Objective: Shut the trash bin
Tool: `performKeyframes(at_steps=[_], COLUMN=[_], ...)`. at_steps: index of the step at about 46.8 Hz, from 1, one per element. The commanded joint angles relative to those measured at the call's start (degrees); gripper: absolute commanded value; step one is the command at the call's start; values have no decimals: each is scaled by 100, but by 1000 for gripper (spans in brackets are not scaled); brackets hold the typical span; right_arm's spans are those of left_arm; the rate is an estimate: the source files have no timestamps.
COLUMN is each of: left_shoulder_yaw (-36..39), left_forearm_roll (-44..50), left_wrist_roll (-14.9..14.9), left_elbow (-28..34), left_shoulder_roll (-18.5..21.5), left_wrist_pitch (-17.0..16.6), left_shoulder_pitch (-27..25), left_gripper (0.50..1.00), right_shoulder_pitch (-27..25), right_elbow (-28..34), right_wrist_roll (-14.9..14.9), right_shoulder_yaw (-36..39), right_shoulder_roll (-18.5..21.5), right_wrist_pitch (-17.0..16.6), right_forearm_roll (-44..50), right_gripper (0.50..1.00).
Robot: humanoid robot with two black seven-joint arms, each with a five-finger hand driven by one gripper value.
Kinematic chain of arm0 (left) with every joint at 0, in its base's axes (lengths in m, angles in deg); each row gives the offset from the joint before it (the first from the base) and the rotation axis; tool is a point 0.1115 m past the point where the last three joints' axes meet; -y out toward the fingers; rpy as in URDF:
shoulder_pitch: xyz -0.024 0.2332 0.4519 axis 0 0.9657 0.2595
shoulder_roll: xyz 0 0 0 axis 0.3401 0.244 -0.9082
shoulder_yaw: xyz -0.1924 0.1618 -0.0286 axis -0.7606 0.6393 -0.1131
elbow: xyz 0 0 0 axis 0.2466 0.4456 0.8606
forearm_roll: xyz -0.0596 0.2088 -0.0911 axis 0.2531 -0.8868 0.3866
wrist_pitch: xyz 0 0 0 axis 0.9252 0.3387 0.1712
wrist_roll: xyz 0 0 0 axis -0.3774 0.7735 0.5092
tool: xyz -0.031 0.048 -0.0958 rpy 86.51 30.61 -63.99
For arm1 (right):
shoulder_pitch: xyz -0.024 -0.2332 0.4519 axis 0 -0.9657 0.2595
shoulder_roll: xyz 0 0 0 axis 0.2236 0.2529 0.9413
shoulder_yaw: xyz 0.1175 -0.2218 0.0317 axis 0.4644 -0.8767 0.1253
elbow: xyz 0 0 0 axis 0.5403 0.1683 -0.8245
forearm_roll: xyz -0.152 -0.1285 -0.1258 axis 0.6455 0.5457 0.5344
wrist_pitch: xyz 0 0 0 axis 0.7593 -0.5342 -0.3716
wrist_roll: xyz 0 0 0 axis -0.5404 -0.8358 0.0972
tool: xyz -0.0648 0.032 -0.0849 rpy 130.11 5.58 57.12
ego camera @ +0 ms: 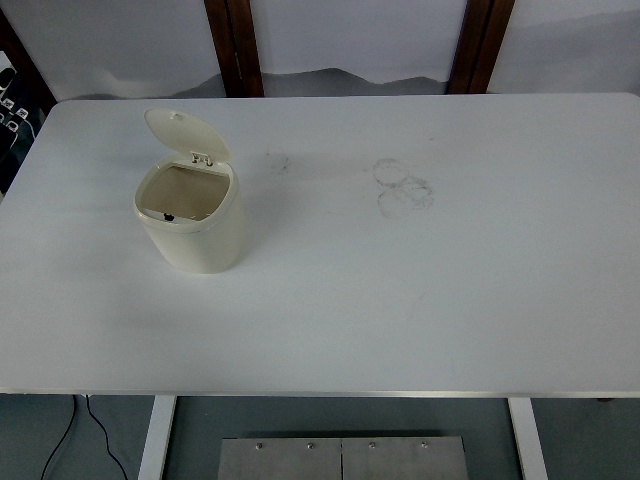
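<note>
A small cream trash bin stands on the left part of the white table. Its round lid is tipped up and back on a hinge at the far rim, leaving the mouth of the bin uncovered. A small dark speck shows inside at the near rim. My left hand shows at the upper left edge of the head view; my right hand is out of view.
Faint ring-shaped smudges mark the tabletop right of centre, and a smaller smudge lies near the bin. Dark wooden posts stand behind the far edge. A cable hangs below the near left corner.
</note>
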Motion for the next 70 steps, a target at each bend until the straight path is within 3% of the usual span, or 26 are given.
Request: performKeyframes(at_steps=[1,54,62,70], left_shoulder_yaw=[0,35,44,70], left_forearm_roll=[2,-7,-33,-50], left_wrist_roll=[0,-26,-131,-913], left_elbow=[0,0,184,965], left_shoulder_roll=[-9,-53,-9,149], left_wrist_pitch=[-14,-57,-619,-1208], left_shoulder_pitch=[0,26,-140,-475], left_gripper=[1000,1000,1000,1000], right_shoulder_pitch=[0,0,0,0], right_elbow=[0,0,0,0], right_wrist_roll=[0,0,0,0], right_shoulder_yaw=[1,-8,-8,-17], right_shoulder_roll=[0,0,0,0], right_wrist_pitch=[0,0,0,0], right_forearm_roll=[0,-9,0,0], right_gripper=[995,995,995,995])
